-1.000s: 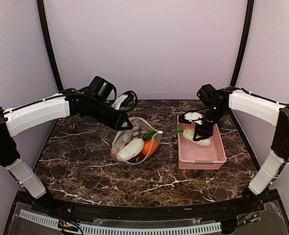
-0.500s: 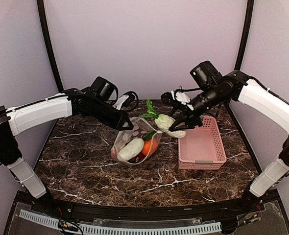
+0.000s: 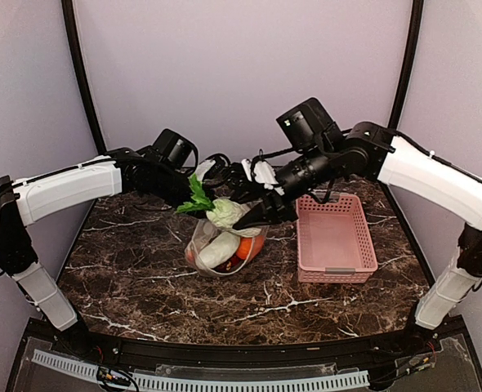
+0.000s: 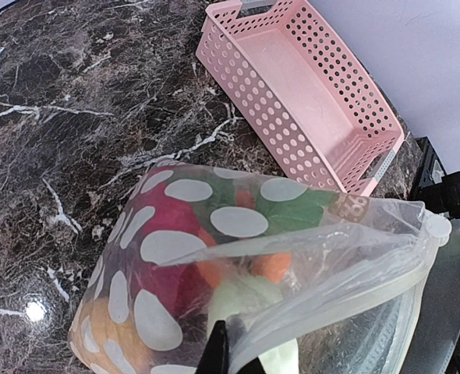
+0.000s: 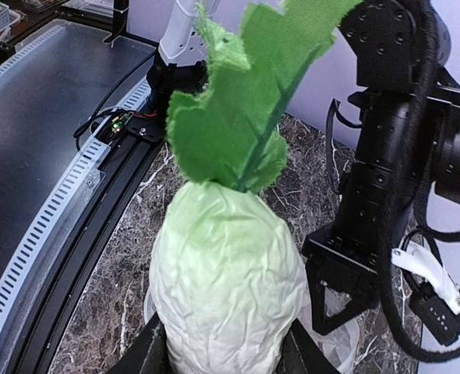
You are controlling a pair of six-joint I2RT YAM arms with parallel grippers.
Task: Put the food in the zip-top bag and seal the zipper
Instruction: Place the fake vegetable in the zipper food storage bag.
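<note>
Dark marble worktop (image 3: 143, 286), veined in white, carries one zip-top bag (image 3: 211, 257) left of centre and one pink basket (image 3: 336, 263) to its right, the two apart. The bag stands with its mouth upward. Through its dotted plastic the overhead view shows one white oblong piece (image 3: 217, 250), one orange fruit (image 3: 251, 245) and one dark red piece (image 3: 229, 264). The left wrist view adds a green leaf among them, but the full count inside cannot be told. The left claw (image 4: 231, 360) is clenched on the bag's mouth edge, and the zipper (image 4: 347, 300) curves away from its fingers as a pale strip. Just above the mouth, the right claw (image 5: 224, 351) grasps one cabbage (image 3: 225, 214) by its white-green body, with the leaves pointing away from the claw toward the left arm. Whether the cabbage touches the bag's rim cannot be told. Behind both arms rises a plain lilac wall (image 3: 241, 73).
</note>
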